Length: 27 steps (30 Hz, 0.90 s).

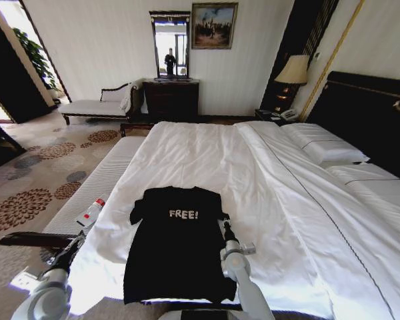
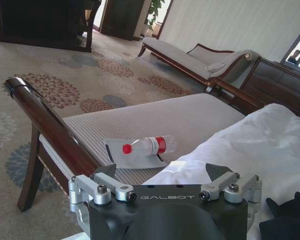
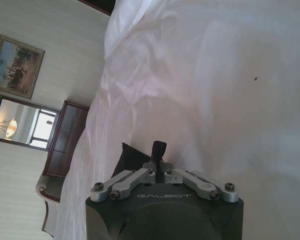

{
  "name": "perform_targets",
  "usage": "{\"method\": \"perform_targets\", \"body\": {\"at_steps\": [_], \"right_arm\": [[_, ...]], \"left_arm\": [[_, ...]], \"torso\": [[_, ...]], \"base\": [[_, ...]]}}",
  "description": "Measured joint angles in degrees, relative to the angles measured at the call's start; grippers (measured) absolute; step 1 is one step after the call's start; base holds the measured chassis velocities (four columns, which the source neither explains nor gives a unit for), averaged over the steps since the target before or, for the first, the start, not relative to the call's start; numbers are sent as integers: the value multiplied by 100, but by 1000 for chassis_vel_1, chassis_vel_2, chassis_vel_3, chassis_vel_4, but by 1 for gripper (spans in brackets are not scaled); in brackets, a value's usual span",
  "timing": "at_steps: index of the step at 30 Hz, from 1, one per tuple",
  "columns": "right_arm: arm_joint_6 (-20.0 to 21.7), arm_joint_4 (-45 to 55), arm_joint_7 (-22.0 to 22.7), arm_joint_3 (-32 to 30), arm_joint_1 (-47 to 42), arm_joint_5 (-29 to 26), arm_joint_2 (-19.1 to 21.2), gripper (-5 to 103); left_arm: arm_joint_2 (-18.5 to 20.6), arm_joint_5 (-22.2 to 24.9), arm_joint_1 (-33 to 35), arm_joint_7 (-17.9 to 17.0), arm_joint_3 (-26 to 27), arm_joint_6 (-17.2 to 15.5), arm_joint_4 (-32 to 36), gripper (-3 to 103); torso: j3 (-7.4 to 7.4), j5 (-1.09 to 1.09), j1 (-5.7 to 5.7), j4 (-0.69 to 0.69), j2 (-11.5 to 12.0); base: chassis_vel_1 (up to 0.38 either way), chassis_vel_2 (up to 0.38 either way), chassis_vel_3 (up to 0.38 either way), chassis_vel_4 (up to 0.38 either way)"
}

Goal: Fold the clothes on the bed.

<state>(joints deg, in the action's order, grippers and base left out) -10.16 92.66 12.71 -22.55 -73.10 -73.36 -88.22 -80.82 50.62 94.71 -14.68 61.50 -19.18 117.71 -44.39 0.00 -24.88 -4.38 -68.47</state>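
- The bed (image 1: 207, 153) was the landmark; its white linen ran away from the robot toward the far wall, the dark headboard along its right side.
- The black T-shirt (image 1: 175, 247) lay flat on the bed's near end, collar and "FREE!" lettering away from the robot, hem nearest; its long axis ran straight outward.
- The right gripper (image 1: 223, 225) sat at the shirt's right edge by the sleeve, fingers pressed together on a tuft of black cloth; it was judged the nearer arm.
- The left gripper (image 2: 162, 176) hung off the bed's left side over the bench (image 2: 140, 120), fingers spread, apart from the shirt.
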Motion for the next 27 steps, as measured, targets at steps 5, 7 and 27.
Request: {"method": "perform_targets", "body": {"at_steps": [5, 7, 27], "right_arm": [[0, -100, 52, -61, 345, 10, 144, 1], [14, -183, 55, -61, 573, 61, 287, 0], [111, -123, -178, -100, 607, 990, 1125, 0]], "left_arm": [[-5, -2, 16, 2, 2, 5, 2, 100], [-8, -2, 24, 2, 10, 7, 13, 100], [-57, -30, 43, 16, 18, 47, 1, 100]], "torso": [[0, 1, 0, 0, 0], [0, 1, 0, 1, 0], [0, -1, 0, 0, 0]], "base": [[0, 0, 0, 0], [0, 0, 0, 0], [0, 0, 0, 0]]}}
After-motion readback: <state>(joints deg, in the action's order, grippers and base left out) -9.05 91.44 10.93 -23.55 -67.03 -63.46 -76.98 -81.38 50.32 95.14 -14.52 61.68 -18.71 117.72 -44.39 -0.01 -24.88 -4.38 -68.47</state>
